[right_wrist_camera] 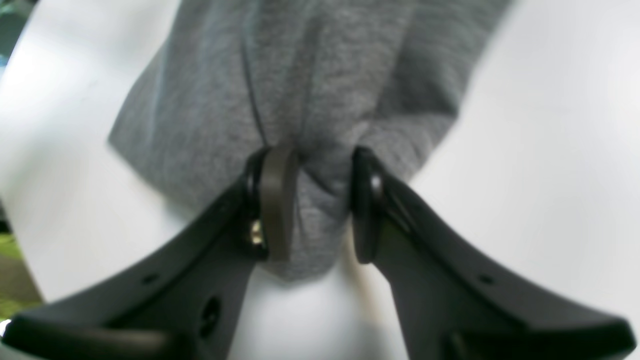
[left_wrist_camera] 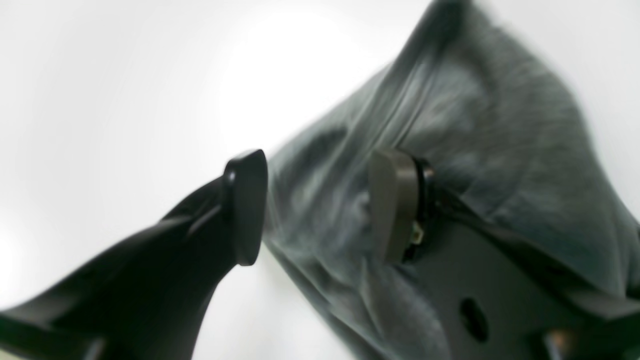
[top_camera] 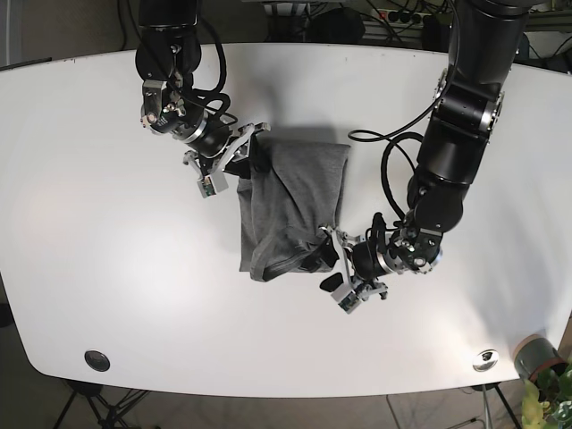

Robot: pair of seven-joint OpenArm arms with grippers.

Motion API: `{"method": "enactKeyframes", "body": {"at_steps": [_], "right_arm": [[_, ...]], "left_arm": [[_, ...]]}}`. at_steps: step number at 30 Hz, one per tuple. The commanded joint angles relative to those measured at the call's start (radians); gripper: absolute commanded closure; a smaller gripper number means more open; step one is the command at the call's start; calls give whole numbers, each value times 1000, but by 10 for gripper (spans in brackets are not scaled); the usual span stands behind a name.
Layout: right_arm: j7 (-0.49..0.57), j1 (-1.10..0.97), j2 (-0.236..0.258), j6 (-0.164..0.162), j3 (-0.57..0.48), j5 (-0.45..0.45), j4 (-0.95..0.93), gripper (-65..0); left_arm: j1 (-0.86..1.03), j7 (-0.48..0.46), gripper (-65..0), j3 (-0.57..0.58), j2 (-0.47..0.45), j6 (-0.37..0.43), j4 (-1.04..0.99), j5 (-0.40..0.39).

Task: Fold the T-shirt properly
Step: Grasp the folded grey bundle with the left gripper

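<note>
A: Two arms on one grey T-shirt (top_camera: 290,201), which lies part-folded mid-table (top_camera: 107,232), rumpled, long axis running away from the cam.

B: L→R in base view?

A: First the right gripper (top_camera: 243,154) at the shirt's far-left corner. Wrist cam: right gripper (right_wrist_camera: 315,205) jaws narrow, a bunched fold of T-shirt (right_wrist_camera: 310,90) pinched between the pads.

B: Other side?

A: Left gripper (top_camera: 332,261) at the near-right hem. Wrist cam blurry: left gripper (left_wrist_camera: 315,207) jaws parted fairly wide, T-shirt (left_wrist_camera: 450,150) cloth lying in the gap and behind the right-hand finger. Can't tell if pads actually bite it.

B: Anything else?

A: Small round fitting (top_camera: 96,360) near table's front-left edge, well apart from the shirt.
</note>
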Motion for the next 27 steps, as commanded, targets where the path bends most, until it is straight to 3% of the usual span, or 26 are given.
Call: {"method": "enactKeyframes", "body": {"at_steps": [1,5,8,12,15,20,22,24,27], "right_arm": [[13,7,6,-3,2,3,64,-171],[-47,5,9,-5,36,3,142,-171],[-104,10,2,1,99,3,202,-171],[-156,11,6,4,120,54,274,-171],[-168,13,14,-3,120,105,278,-171],[-222,16,86,-5,140,178,280,-171],[-230,31,118,-5,142,206,274,-171],[-231,36,140,-5,137,218,268,-171],[-237,34,160,-5,136,220,269,-171]], "left_arm": [[-42,-23,-311,-9,-29,-2,57,-20],[-28,-3,-314,-11,-52,6,161,-22],[6,26,-318,-11,-58,89,223,-24],[83,32,-328,-11,-58,296,352,-20],[155,30,-390,-9,-51,458,464,-22],[314,24,-486,0,-41,747,666,-19],[367,24,-513,3,5,837,703,-16],[399,24,-519,-4,48,885,711,12],[454,14,-519,3,89,916,714,122]]}}
